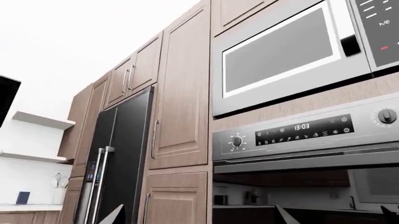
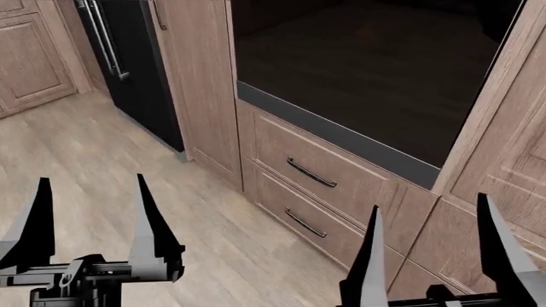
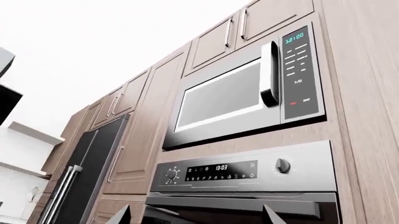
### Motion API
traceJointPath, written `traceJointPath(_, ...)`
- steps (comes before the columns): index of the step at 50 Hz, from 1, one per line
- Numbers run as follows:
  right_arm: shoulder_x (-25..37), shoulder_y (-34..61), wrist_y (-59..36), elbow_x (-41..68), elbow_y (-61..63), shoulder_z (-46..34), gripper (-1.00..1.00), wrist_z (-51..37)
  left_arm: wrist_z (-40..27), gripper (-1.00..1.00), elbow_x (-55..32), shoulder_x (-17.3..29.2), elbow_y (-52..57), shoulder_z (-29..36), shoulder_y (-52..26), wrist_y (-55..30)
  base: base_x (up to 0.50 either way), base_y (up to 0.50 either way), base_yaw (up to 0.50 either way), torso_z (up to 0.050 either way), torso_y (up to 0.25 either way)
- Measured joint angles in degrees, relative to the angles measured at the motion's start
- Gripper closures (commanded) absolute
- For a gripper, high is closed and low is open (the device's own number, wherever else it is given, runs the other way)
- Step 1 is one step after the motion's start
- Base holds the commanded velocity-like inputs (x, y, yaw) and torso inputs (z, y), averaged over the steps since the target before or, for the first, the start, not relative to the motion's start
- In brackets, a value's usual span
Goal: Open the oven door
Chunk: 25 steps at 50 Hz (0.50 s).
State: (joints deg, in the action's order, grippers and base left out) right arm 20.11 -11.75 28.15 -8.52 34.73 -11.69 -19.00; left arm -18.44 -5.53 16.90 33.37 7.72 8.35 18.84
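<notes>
Oven door (image 2: pixel 367 70) fills the upper middle of the head view as a large dark glossy glass panel set in a wall of wood-grain cabinets, above two drawers (image 2: pixel 311 192). It appears shut, upright and flush with the cabinet fronts, so the task looks barely begun: no gripper touches it. In the right wrist view the door's grey bar handle (image 3: pixel 240 201) runs horizontally along the door's top edge, just under the control panel (image 3: pixel 243 172), with a microwave (image 3: pixel 240 95) above. The door's long axis is horizontal; its face points out into the room toward the robot.

The left gripper (image 2: pixel 89 217) and right gripper (image 2: pixel 431 243) both hang low in front of the drawers, fingers spread wide, holding nothing. What likely remains is raising an arm to the handle, gripping it and pulling the door down and outward.
</notes>
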Motion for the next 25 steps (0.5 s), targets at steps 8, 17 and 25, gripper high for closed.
traceJointPath(8, 0.2, 0.0, -0.2, 0.1, 0.0, -0.2, -1.0, 0.0, -0.2, -1.0, 0.0, 0.2, 0.0, 0.1, 0.0, 0.1, 0.0, 0.0, 0.0, 0.0, 0.0)
traceJointPath(17, 0.4, 0.0, -0.6, 0.3, 0.1, -0.6, -1.0, 0.0, -0.4, -1.0, 0.0, 0.4, -0.1, 0.2, -0.1, 0.1, 0.18, -0.2, 0.0, 0.0, 0.0)
traceJointPath(25, 0.6, 0.0, -0.7, 0.5, 0.2, -0.7, -1.0, -0.1, -0.6, -1.0, 0.0, 0.5, -0.1, 0.3, -0.1, 0.1, 0.29, -0.33, 0.0, 0.0, 0.0)
